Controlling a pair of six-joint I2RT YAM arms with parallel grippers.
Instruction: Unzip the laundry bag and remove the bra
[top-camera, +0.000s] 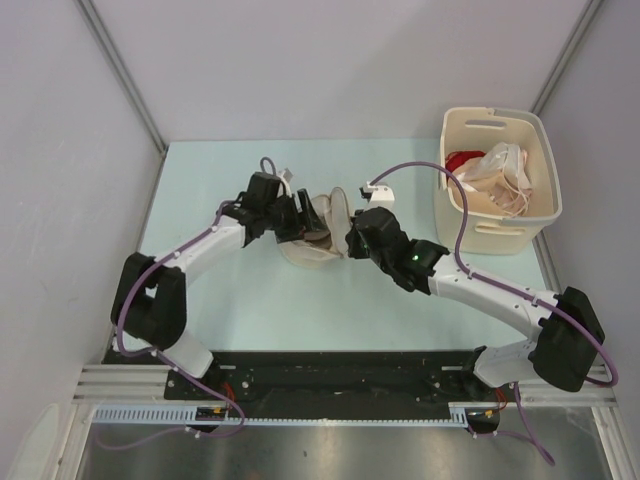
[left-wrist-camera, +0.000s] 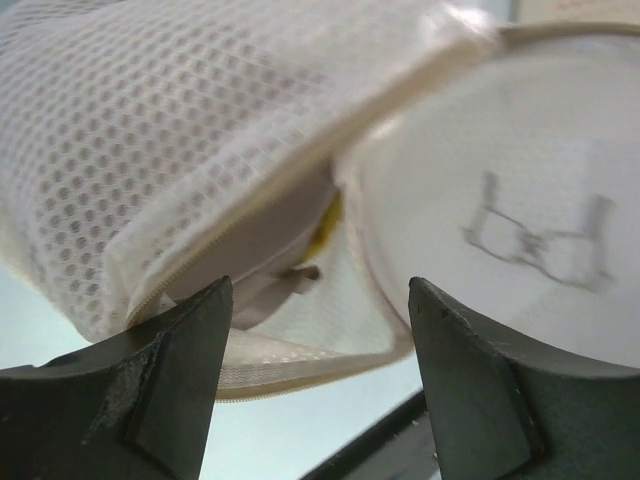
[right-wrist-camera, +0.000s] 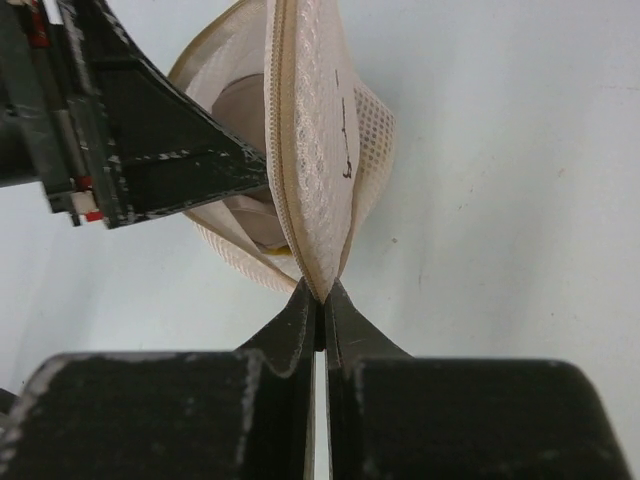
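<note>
Mesh laundry bag (top-camera: 318, 232) is standing on edge on the worktop (top-camera: 300, 310), zip gaping, because I'm pinching its rim in the fully closed right tool (right-wrist-camera: 320, 300), so the wide-open, empty left tool (left-wrist-camera: 320, 290) is facing the beige bra (left-wrist-camera: 327, 215) peeking out inside.
</note>
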